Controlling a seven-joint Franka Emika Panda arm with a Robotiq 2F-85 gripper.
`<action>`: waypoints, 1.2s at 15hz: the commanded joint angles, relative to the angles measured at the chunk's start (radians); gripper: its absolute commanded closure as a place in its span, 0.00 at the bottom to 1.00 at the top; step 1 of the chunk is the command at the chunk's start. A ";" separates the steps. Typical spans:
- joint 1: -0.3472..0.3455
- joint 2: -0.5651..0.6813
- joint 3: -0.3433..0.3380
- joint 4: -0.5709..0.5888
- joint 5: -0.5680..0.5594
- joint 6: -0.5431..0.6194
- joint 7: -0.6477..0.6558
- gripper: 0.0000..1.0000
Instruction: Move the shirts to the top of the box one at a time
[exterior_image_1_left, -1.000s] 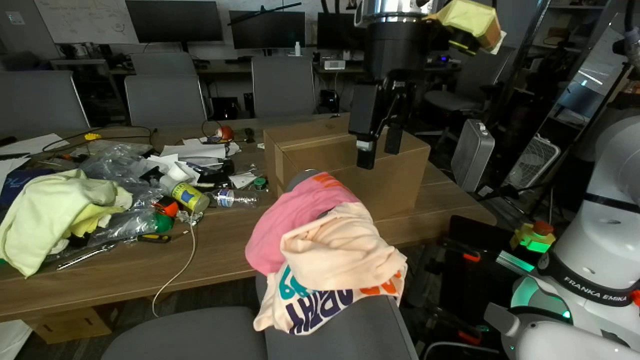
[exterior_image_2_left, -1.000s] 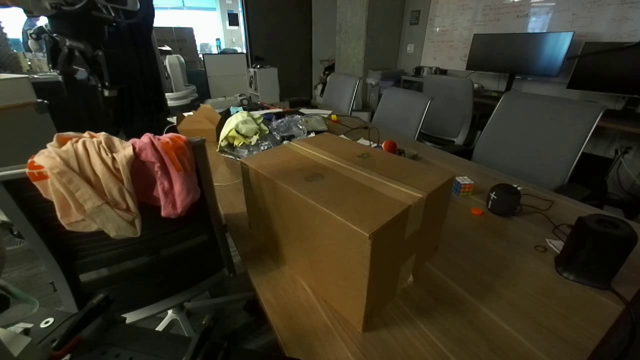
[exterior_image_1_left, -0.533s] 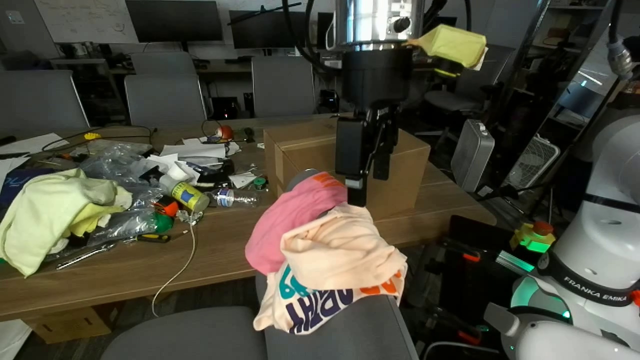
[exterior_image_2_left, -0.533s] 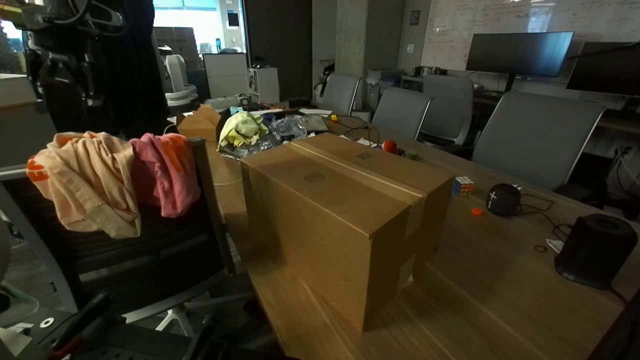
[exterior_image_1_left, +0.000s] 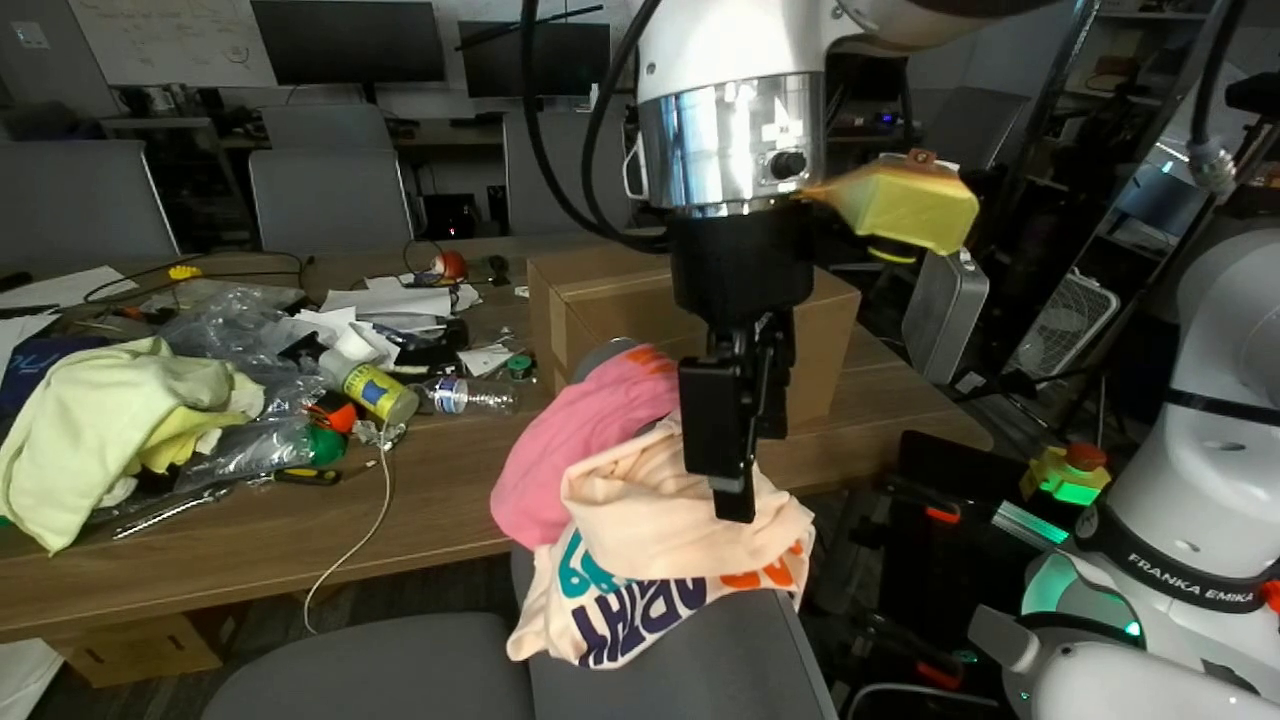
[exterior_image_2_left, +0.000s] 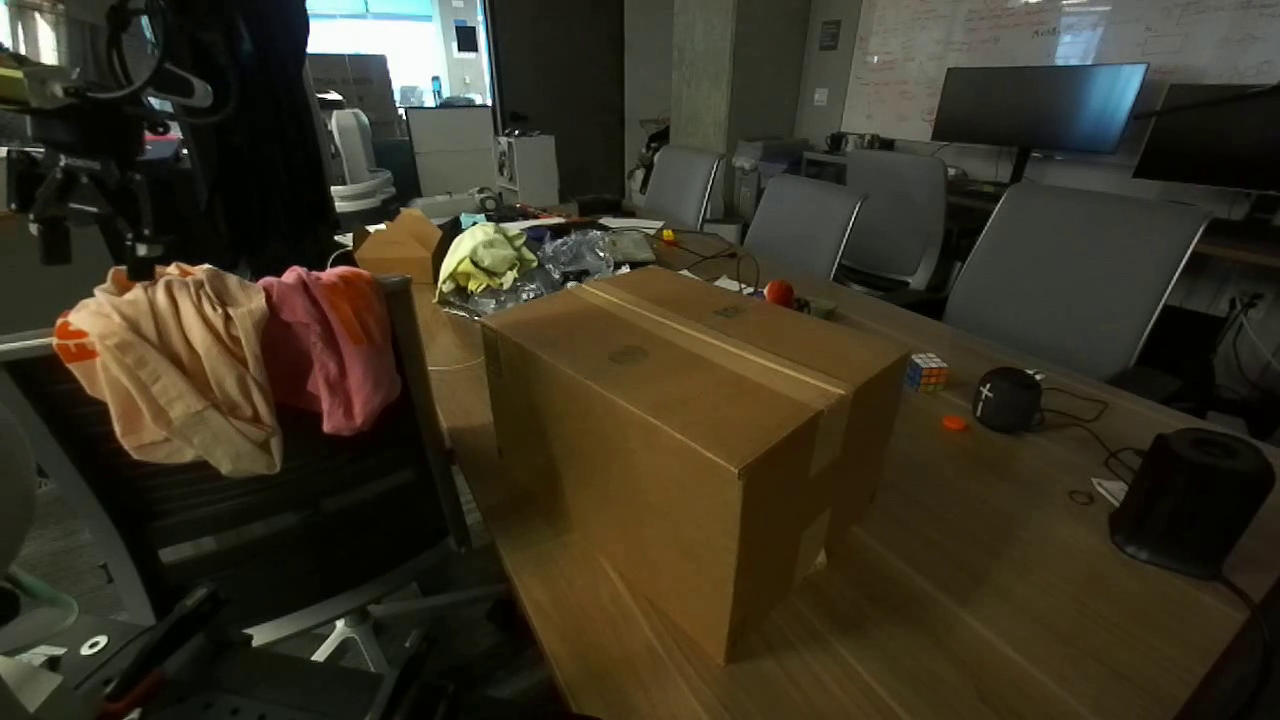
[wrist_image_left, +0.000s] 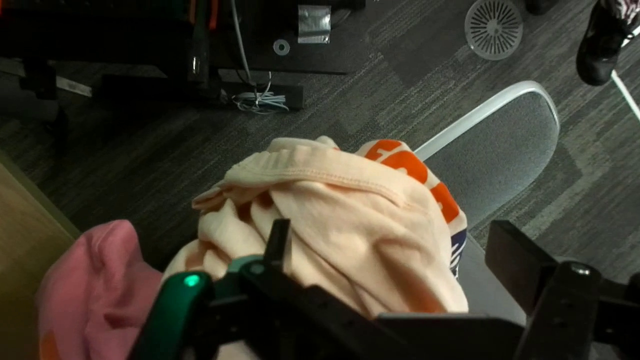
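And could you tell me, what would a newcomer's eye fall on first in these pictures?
Probably the pink shirt and the peach shirt, vivid against the gray chair whose back they are draped over. Next, perhaps, the black claw, which hangs open over the peach shirt. The large cardboard box on the wooden table also stands out.

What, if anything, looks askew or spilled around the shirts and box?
I see no spill. On the cluttered table, a clear plastic bottle lies on its side, perhaps knocked over. The peach shirt and pink shirt hang bunched over the chair back rather than folded.
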 joint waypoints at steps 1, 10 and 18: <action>0.015 0.050 0.008 0.042 0.004 -0.006 -0.004 0.00; 0.021 0.160 0.023 0.074 -0.065 0.070 0.065 0.00; 0.025 0.192 0.020 0.102 -0.124 0.047 0.124 0.51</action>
